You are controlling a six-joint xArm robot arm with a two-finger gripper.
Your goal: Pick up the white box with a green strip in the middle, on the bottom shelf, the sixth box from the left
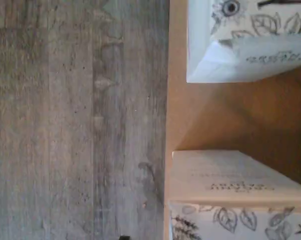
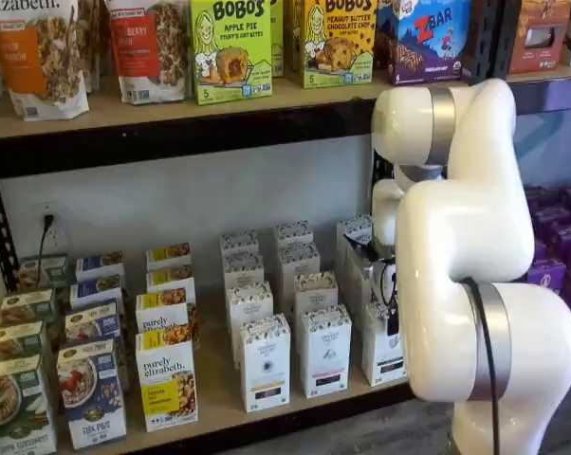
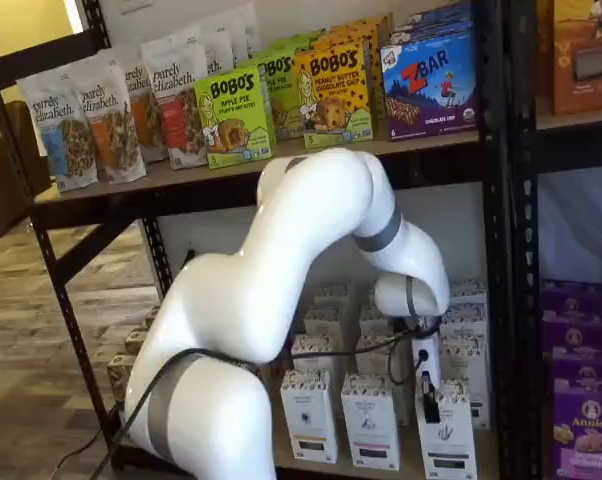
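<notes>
The white box with a green strip point(image 2: 382, 349) stands at the right end of the front row on the bottom shelf point(image 2: 219, 403); it also shows in a shelf view point(image 3: 447, 438). My gripper point(image 3: 431, 406) hangs low beside it, at its left side. Only a dark finger shows there, and a dark part point(image 2: 393, 320) beside the arm, so I cannot tell if it is open. The wrist view shows two like white cartons point(image 1: 240, 45) point(image 1: 230, 185) with bare shelf board point(image 1: 215, 120) between them. A dark fingertip just shows at the bottom edge there.
Like white cartons point(image 2: 325, 351) point(image 2: 265, 362) stand to the left in rows. Purely elizabeth boxes point(image 2: 165, 381) and green boxes point(image 2: 16, 406) are further left. The upper shelf point(image 2: 172, 128) holds Bobo's packs. Purple boxes point(image 3: 581, 430) sit right of a black upright point(image 3: 501, 300). Grey floor point(image 1: 75, 125) lies before the shelf.
</notes>
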